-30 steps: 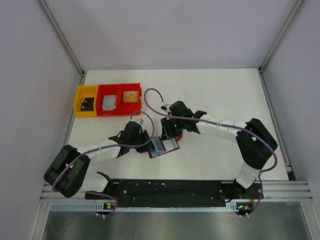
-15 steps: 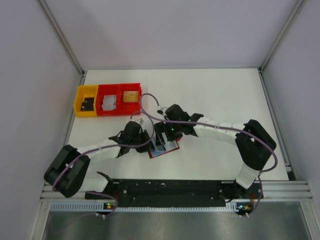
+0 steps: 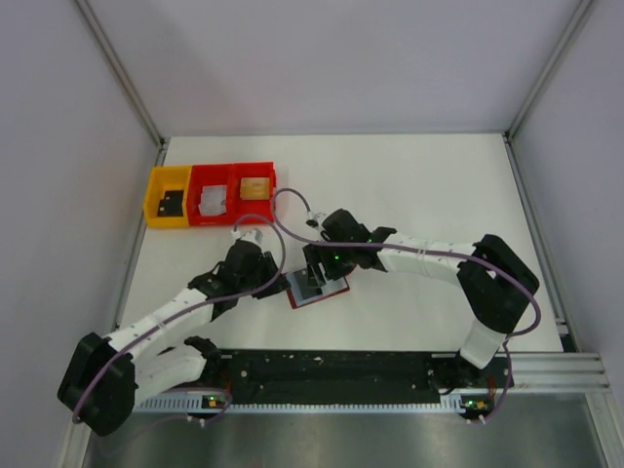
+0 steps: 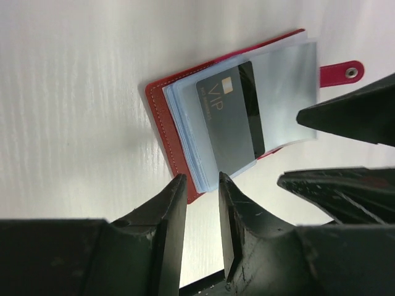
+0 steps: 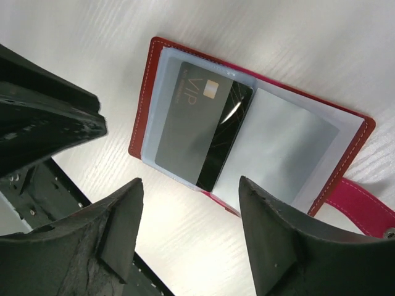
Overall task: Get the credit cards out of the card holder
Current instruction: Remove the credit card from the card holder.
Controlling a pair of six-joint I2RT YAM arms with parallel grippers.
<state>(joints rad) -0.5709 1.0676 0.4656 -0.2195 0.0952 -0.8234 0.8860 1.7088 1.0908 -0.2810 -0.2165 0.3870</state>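
**Left pincer partly open at the card holder's corner, right pincer spread above it**

Left gripper [image 4: 200,182] sits at the near corner of the card holder [image 4: 162,126], its two fingers partly open with a clear gap between them. The holder's red corner and the edge of its clear sleeves show in that gap. Whether the fingers pinch the corner or only hover at it cannot be told.

Right gripper [image 5: 190,185] hangs over the holder with its fingers wide apart, both over the middle of the open pages, and nothing sits between them.

The card holder lies open and flat on the white table [image 3: 439,195], between the two grippers. Its red cover faces down and its stack of pale blue-grey sleeves faces up. One credit card [image 5: 197,132] rests in the top sleeve, on the half of the holder nearer the left gripper. It is dark grey, marked "VIP", with a small gold chip and a black band along one edge. It lies tilted in the sleeve and reaches the sleeve's open edge. The sleeve on the other half looks plain. A red strap [image 5: 364,209] with a metal snap sticks out from the holder's far edge, on the side away from the left gripper.

A yellow bin [image 3: 168,195] and two red bins [image 3: 232,192] stand in a row well apart from the holder, to its far left in the top view.
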